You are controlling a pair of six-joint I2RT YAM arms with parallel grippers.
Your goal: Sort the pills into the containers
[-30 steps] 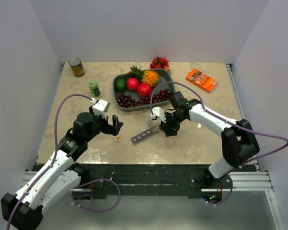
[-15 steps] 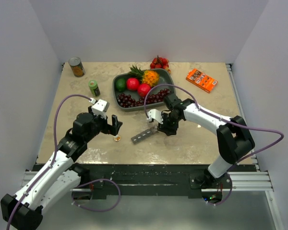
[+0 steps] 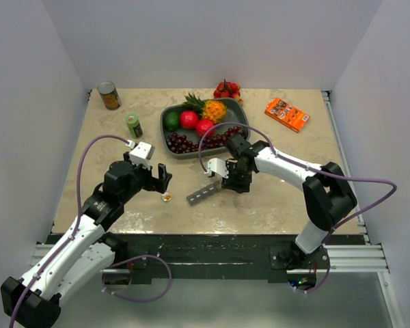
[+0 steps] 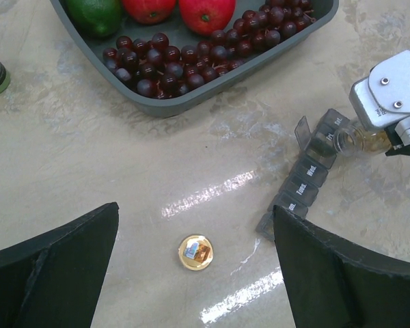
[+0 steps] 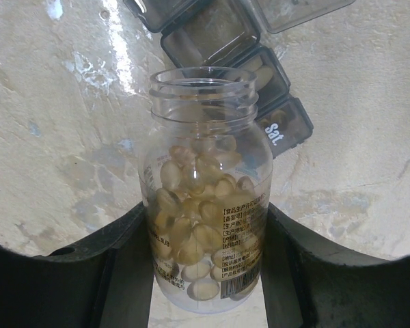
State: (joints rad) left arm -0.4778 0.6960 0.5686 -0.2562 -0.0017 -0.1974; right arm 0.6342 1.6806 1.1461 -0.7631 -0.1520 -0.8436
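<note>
My right gripper (image 3: 225, 179) is shut on a clear pill bottle (image 5: 206, 219), uncapped and full of pale yellow capsules, its mouth over the dark-grey strip of containers (image 5: 253, 61). The strip (image 3: 205, 193) lies slantwise at mid table, with some lids open. In the left wrist view the strip (image 4: 307, 179) and the bottle (image 4: 355, 139) show at the right. My left gripper (image 3: 165, 179) is open and empty, hovering above the bottle's gold cap (image 4: 195, 252), which lies on the table (image 3: 167, 198).
A grey fruit tray (image 3: 180, 152) with grapes, apples, a lime and a pineapple stands behind the strip. A green bottle (image 3: 134, 125) and a tin can (image 3: 108, 95) are at the back left. An orange box (image 3: 287, 114) and red fruit (image 3: 227, 89) are at the back.
My right gripper has moved left with the bottle, from beside the strip's upper end to over it. The left arm has barely moved.
</note>
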